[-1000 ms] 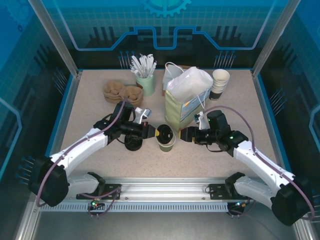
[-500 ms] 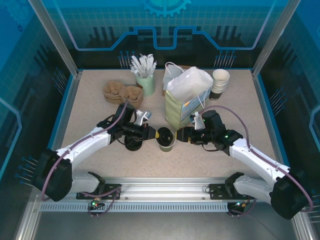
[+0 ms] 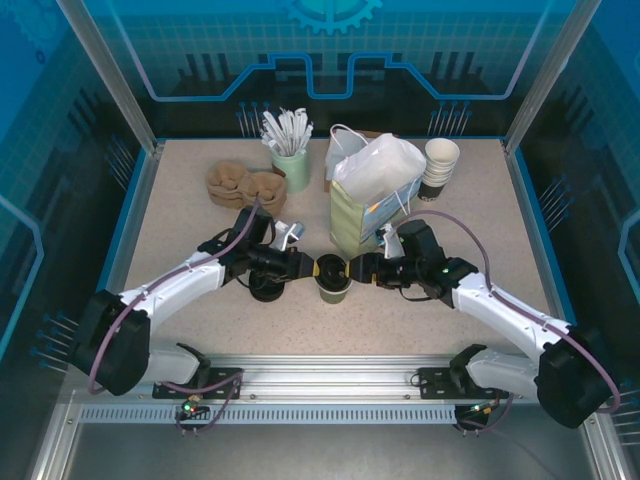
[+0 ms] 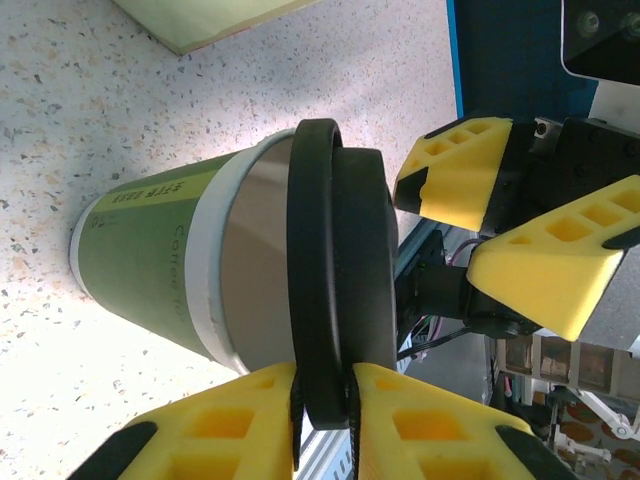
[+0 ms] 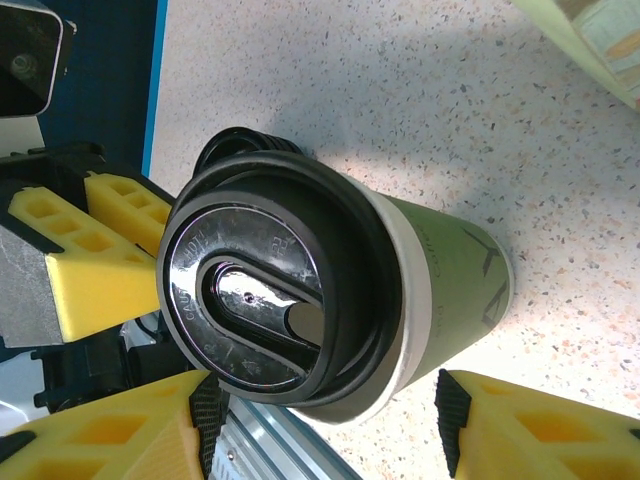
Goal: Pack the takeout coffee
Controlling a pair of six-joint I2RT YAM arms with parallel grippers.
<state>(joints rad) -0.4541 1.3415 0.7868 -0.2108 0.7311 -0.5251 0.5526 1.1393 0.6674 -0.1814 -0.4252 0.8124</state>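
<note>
Takeout coffee at tabletop centre, just near of paper bag. Left tool straddles lid rim; grip cannot tell. Right tool spread round cup. Risk: lopsided squeeze tips cup, pops lid.

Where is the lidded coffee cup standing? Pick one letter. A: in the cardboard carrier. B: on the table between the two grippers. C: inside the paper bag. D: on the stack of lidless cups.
B: the top view shows the takeout coffee upright on the table, with the left gripper and the right gripper on either side, outside the paper bag.
</note>
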